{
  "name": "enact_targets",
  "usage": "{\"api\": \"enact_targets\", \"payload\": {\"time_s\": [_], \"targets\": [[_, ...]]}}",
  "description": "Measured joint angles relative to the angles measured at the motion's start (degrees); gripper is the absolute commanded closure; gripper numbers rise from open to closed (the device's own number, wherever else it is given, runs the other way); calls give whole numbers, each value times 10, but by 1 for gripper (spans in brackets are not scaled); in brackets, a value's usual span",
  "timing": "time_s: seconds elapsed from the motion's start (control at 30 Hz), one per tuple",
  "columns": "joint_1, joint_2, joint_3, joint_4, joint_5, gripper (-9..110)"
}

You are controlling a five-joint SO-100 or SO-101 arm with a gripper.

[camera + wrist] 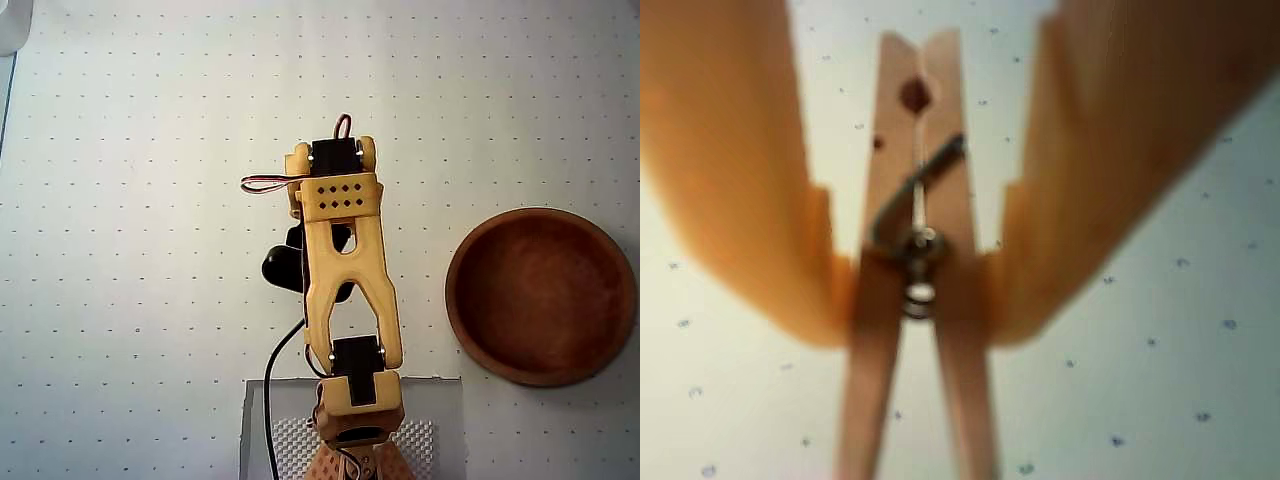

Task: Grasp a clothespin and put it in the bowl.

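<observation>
Between the two orange fingers [760, 200] in the wrist view, the clothespin [918, 250] is sitting clamped, its metal spring lying right at the level of the fingertips. Both fingers are pressing against its wooden sides, one from the left and one from the right, so the gripper [920, 300] is closing firmly on the pin. The pin is running up and down the middle of the frame, its jaw end with the small round hole pointing toward the top edge and its two slim prongs spreading toward the bottom edge. Behind it the white dotted mat [1160, 340] is showing, blurred.

Seen from the overhead view, the arm [345, 270] is reaching from the bottom centre of the frame toward the middle, folding over itself so that the gripper and the pin are hidden beneath it. A black cable [275, 400] is trailing down along the left side of the arm to the bottom edge. The bowl [540, 296] is resting at the right edge of the frame, well apart from the arm, and its reddish-brown hollow is showing nothing inside. A grey base plate [445, 420] is lying under the arm's foot at the bottom centre
</observation>
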Motion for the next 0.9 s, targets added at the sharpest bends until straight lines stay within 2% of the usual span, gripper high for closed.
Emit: {"api": "enact_targets", "payload": {"time_s": [0.17, 0.4, 0.9], "targets": [[3, 2, 33, 0, -7, 105], [69, 48, 36, 0, -7, 105], [274, 76, 36, 0, -7, 105]]}}
